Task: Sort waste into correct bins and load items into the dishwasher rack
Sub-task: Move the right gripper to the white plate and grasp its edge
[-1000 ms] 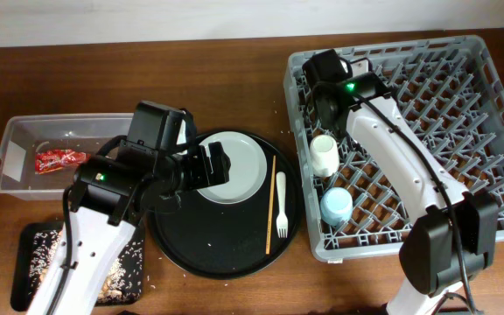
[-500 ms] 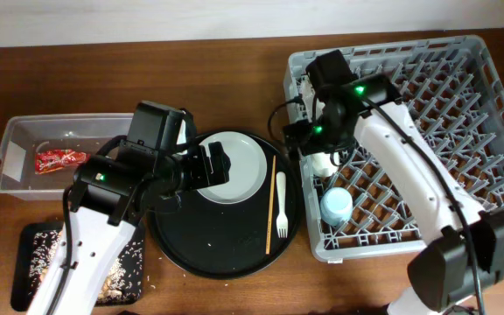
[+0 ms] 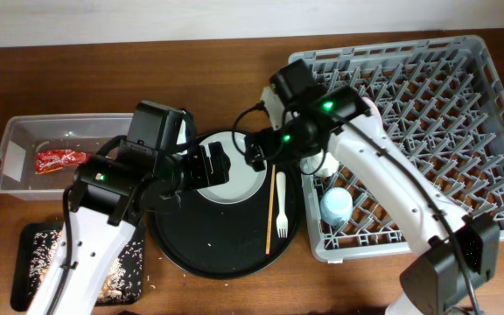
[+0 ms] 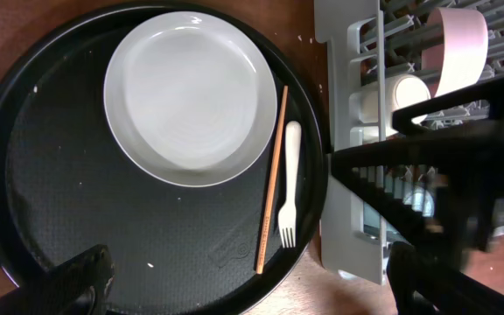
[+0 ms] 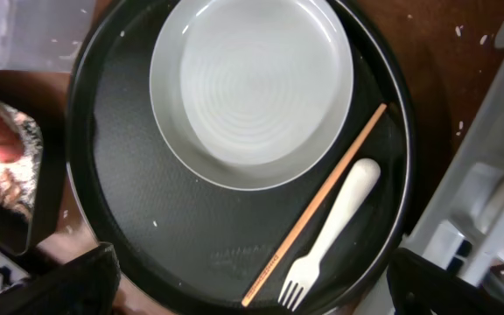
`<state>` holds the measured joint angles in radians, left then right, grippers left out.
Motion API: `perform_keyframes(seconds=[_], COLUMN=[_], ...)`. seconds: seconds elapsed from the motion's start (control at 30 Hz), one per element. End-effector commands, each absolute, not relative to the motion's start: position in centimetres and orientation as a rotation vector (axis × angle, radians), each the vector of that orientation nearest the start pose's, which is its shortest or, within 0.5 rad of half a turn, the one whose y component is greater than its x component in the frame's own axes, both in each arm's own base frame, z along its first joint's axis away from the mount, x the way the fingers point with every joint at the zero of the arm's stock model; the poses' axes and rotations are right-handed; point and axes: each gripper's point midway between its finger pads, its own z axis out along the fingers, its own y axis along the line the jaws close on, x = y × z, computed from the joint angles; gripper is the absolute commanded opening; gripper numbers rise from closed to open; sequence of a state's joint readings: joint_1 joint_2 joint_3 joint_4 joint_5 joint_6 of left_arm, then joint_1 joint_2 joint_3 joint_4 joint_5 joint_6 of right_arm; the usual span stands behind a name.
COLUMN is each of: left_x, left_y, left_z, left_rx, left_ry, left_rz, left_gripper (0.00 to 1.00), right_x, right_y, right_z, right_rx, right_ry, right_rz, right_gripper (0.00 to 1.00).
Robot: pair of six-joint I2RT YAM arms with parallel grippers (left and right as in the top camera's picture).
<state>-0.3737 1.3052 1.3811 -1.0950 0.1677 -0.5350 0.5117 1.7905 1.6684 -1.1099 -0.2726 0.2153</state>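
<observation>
After swinging off cream cup (image 4: 392, 94) at left edge of dishwasher rack (image 3: 462, 87), hovers right gripper (image 3: 258, 153), released, over right edge of round tray (image 3: 208, 245) by fork (image 3: 281, 210) and chopstick (image 3: 271, 206); left gripper (image 3: 210, 166) released too; cutlery likely next

Overhead, your left arm (image 3: 103, 188) hides part of the plate (image 3: 248, 179) and of the shallow black tray (image 3: 35, 249). In the left wrist view, the blurred right arm (image 4: 475, 197) masks the rack (image 4: 353, 52), which the frame edge cuts off.

From high overhead, straight down on brown wooden table (image 3: 234, 61). From both wrists, closer, apparently near-vertical, sharing pale round plate (image 5: 252, 87) and large round black tray (image 4: 77, 227).
</observation>
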Motion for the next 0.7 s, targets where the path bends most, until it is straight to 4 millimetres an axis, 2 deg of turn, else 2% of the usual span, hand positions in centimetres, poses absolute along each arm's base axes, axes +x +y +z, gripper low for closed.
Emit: perform_keyframes(seconds=[0.0,0.07,0.2,0.27,0.33,0.4,0.67], left_x=[28.7,28.9,28.6,27.6,26.4,25.4,25.2], left_y=[-14.1,-12.4,-4.1,-0.3,2.7,4.0,4.0], left_z=[25.1,25.1,26.2,26.4,26.0,25.5,25.4], left_rx=[-0.137,-0.190,-0.527,-0.698,-0.843,-0.923,-0.930], left_ry=[2.623,2.614,2.539,2.502,2.487,2.494,2.503], left_rz=[-0.532,-0.457,-0.351,-0.298,-0.230,-0.197,-0.196], left_gripper=[0.99,0.99,0.99,0.99,0.99,0.99,0.99], right_x=[33.7,33.7,34.1,34.5,35.0,35.5,36.6], right_y=[25.3,26.0,26.4,26.6,26.5,25.9,25.4], right_z=[16.0,15.0,13.0,12.3,11.3,10.0,6.9], right_rx=[-0.488,-0.507,-0.512,-0.511,-0.506,-0.493,-0.472], right_ry=[2.846,2.861,2.890,2.886,2.876,2.865,2.804], right_rz=[0.482,0.477,0.464,0.465,0.440,0.376,0.328], right_gripper=[0.96,0.97,0.96,0.97,0.97,0.97,0.96])
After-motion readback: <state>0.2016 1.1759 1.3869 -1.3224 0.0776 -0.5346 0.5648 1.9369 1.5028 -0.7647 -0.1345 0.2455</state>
